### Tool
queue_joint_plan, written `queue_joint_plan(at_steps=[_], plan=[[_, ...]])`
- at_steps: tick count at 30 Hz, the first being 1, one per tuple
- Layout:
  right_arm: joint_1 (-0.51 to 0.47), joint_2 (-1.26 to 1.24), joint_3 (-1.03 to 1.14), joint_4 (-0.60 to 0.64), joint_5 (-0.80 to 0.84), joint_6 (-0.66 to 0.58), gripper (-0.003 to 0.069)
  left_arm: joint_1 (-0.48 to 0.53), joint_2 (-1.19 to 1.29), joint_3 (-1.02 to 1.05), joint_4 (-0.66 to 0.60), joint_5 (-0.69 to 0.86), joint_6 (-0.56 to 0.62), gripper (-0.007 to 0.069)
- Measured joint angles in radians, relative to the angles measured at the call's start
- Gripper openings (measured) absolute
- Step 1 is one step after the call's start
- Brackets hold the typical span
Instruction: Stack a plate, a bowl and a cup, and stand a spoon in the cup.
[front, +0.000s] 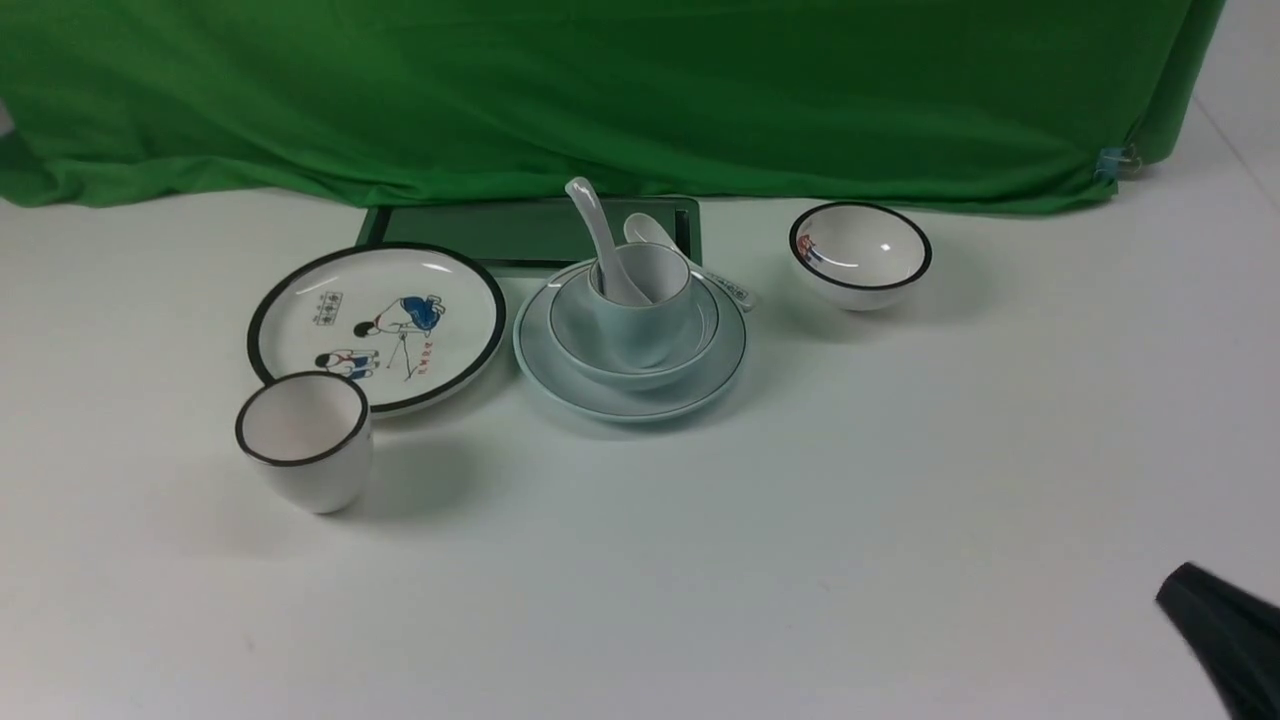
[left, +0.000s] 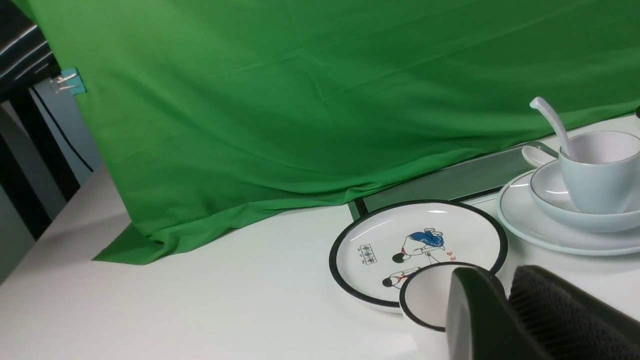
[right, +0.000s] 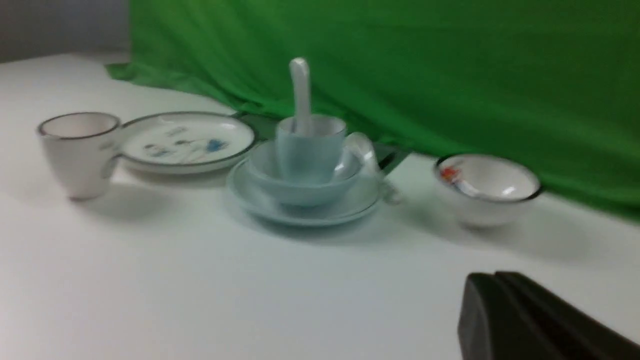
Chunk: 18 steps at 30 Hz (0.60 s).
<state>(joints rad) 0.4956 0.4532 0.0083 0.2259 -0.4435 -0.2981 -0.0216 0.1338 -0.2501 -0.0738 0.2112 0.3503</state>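
Nearest the camera, at the near right, the black right tool (right: 495, 276) is closed with nothing in its grip. The left tool (left: 507, 295) has its tips slightly parted, holding nothing.

The stack looks complete. On the white tabletop (front: 700, 600), the round pale blue-green plate with a thin dark rim (front: 630, 408) carries the wide pale blue-green bowl (front: 620, 376); inside that stands the small handleless pale blue-green cup (front: 640, 335), upright, with the plain white ceramic spoon (front: 597, 230) leaning in it, handle up. Nothing seems left except perhaps drawing the arms back.

Counted up: two plates, two bowls, two cups, two spoons, one dark green tray (front: 480, 230). The spare set is a white black-rimmed cartoon plate (front: 300, 300) and a white black-rimmed cup (front: 325, 480) to the left, a white black-rimmed bowl (front: 860, 290) far right, and a white spoon with dark handle markings (front: 735, 288) behind the stack.
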Motion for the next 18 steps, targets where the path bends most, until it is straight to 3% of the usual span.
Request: queue_joint_plan(at_steps=[3,4,5,10,18], plan=[[-0.152,-0.163,0.0,0.02,0.066,-0.042,0.0011,0.0,0.0,0.0,0.008,0.0,0.0,0.0045],[-0.162,-0.173,0.0,0.02,0.072,-0.039,0.0011,0.0,0.0,0.0,0.009,0.0,0.0,0.0045],[-0.251,-0.251,0.0,0.01,0.146,0.005,0.0012,0.0,0.0,0.0,0.011,0.0,0.0,0.0047],[-0.432,-0.437,0.0,-0.128,0.415,0.215,0.0013,0.0,0.0,0.0,0.016,0.0,0.001,0.0055],[-0.466,-0.453,0.0,-0.154,0.645,0.244,0.0013,0.0,0.0,0.0,0.021,0.005,0.001,0.0062]])
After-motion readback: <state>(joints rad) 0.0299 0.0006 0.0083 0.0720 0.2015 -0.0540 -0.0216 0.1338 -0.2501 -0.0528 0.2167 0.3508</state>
